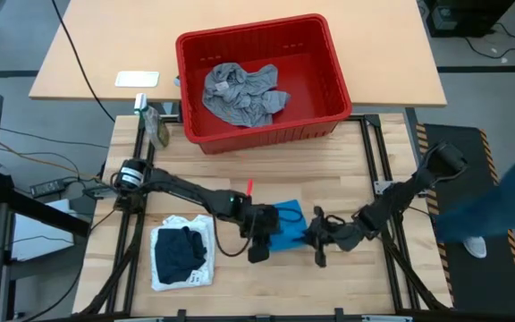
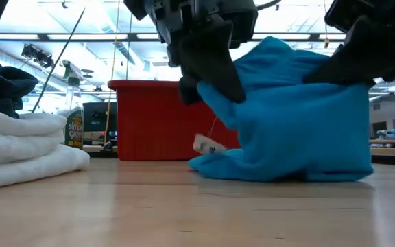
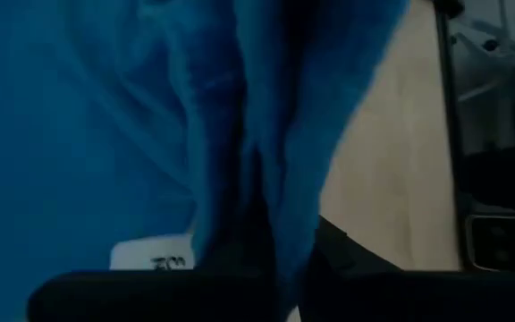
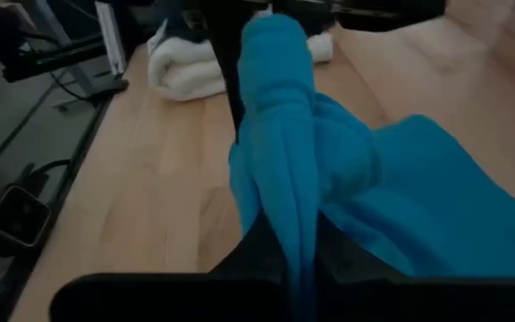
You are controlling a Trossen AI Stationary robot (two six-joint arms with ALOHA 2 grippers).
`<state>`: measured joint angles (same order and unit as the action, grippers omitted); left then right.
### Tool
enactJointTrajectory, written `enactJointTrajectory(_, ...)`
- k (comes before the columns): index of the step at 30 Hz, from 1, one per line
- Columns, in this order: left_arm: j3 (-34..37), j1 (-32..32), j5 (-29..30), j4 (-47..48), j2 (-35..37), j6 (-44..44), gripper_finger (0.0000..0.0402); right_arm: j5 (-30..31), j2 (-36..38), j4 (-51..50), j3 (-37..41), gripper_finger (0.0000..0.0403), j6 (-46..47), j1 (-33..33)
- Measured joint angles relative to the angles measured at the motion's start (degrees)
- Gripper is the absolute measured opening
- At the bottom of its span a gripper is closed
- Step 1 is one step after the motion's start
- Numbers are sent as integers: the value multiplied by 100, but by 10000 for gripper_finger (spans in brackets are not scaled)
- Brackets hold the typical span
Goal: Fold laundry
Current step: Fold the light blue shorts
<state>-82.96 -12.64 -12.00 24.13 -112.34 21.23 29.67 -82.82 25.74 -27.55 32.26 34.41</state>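
Observation:
A bright blue garment (image 1: pixel 286 225) is bunched between my two grippers near the table's middle. In the low view the blue garment (image 2: pixel 300 116) is raised at both sides, and its lower edge (image 2: pixel 280 171) rests on the table. My left gripper (image 1: pixel 259 241) is shut on its left side and my right gripper (image 1: pixel 318 240) on its right side. A white label (image 2: pixel 208 145) hangs from the cloth. A grey garment (image 1: pixel 240 94) lies in the red basket (image 1: pixel 329 54). My left gripper (image 3: pixel 257 268) pinches a gathered fold of the blue cloth (image 3: pixel 249 179) on the garment's left side, several layers bunched between the fingers. That side is lifted off the table. My right gripper (image 4: pixel 300 273) pinches a bunched ridge of blue cloth (image 4: pixel 293 215) on the garment's right side between its two fingers, coming from the table's right. The cloth hangs slack from there down onto the table.
A folded stack, dark navy on white (image 1: pixel 181 255), lies on the table left of the grippers; in the low view the stack (image 2: pixel 19 147) sits at the left. The red basket stands at the far side. A spray bottle (image 1: pixel 156 125) stands near the far left corner.

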Motion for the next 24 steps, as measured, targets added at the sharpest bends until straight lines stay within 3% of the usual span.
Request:
enactJointTrajectory(8,-618,297,-121,634,69,-136,25,675,-137,-13,-350,13,-666,-340)
enactJointTrajectory(13,-860,403,-206,981,84,-428,11,390,99,12,-327,13,-670,-537)
enactJointTrajectory(18,-633,303,-374,905,3,-291,11,-550,121,-90,-205,13,901,-520)
enactJointTrajectory(24,-510,408,-322,701,-312,77,13,-562,-163,-715,-201,14,2996,-583)
